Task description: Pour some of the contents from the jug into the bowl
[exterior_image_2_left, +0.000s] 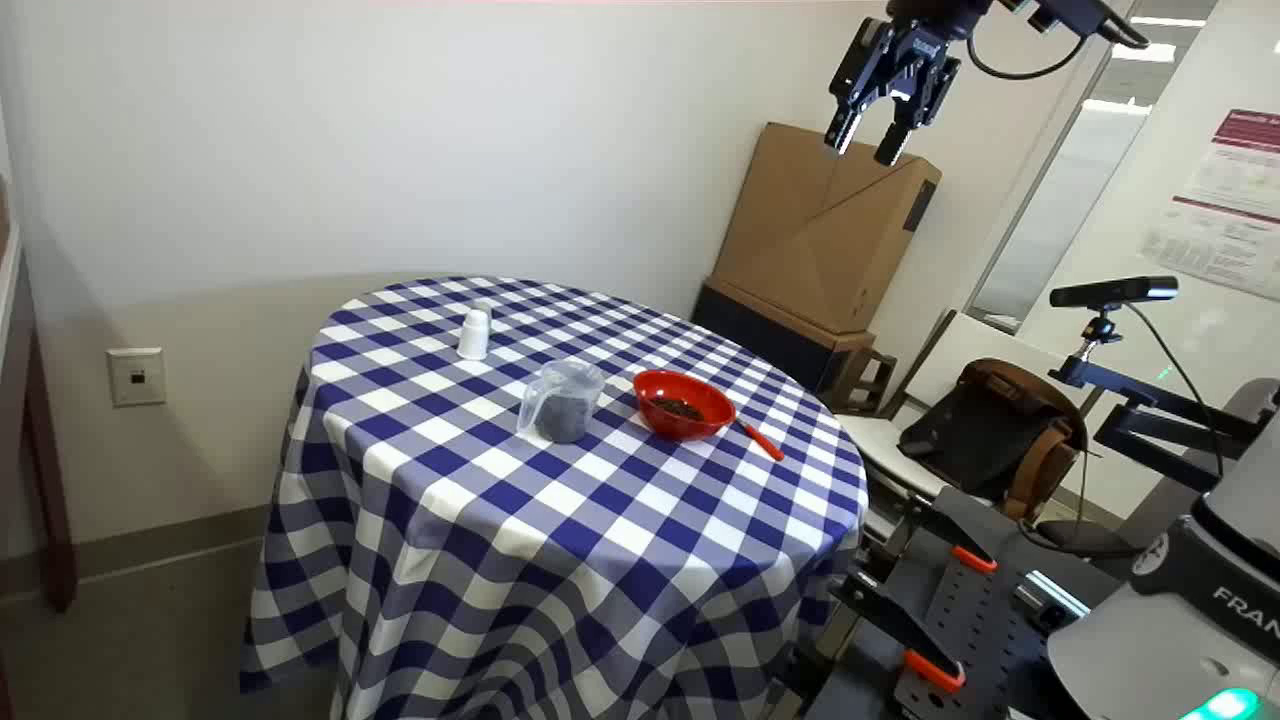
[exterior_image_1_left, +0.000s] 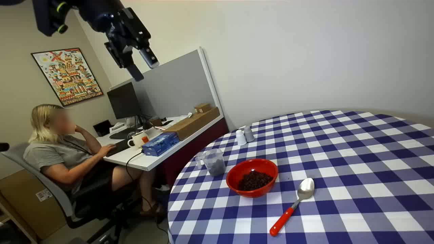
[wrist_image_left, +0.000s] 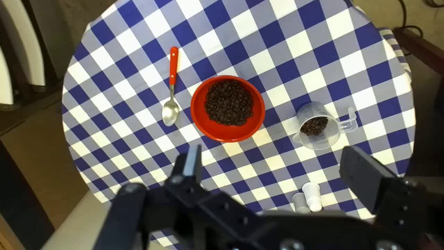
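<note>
Wrist view shows the red bowl (wrist_image_left: pixel 222 131) with dark beans (wrist_image_left: pixel 229 102) inside; the clear jug (wrist_image_left: pixel 327 138), which also contains beans, stands upright near it, and the spoon (wrist_image_left: pixel 172 80) lies on the bowl's opposite side. The gripper (exterior_image_1_left: pixel 146 71) hangs much higher than the bowl, its jaws standing wide apart.

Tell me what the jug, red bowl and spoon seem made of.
Jug: probably clear plastic; coffee beans show through hazy walls. Red bowl: glossy with highlights, perhaps ceramic or plastic. Spoon: silvery, reflective metal head, likely steel; red handle, smooth with rivet-like dots, perhaps plastic.
</note>
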`<action>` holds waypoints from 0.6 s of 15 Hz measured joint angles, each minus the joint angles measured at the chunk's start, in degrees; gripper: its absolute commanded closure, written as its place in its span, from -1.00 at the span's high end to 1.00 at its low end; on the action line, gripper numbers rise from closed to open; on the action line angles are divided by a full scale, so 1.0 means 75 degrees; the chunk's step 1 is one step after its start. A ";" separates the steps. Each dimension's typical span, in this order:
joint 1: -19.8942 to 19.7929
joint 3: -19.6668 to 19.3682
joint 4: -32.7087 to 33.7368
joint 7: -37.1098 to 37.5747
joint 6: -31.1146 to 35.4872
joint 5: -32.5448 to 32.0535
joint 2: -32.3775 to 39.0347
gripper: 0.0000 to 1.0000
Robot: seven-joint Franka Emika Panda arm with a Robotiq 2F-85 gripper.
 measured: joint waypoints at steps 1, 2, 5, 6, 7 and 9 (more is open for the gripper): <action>0.0000 0.0000 0.0000 0.0000 0.0000 0.0000 0.0000 1.00; 0.0000 0.0000 0.0000 0.0000 0.0000 0.0000 0.0000 1.00; 0.0000 0.0000 0.0000 0.0000 0.0000 0.0000 0.0000 1.00; 0.0001 0.0000 0.0000 0.0000 0.0000 0.0000 0.0000 1.00; 0.0000 0.0004 -0.0014 0.0113 0.0046 -0.0005 0.0000 1.00; -0.0066 0.0105 -0.0137 0.0799 0.0419 -0.0047 0.0000 1.00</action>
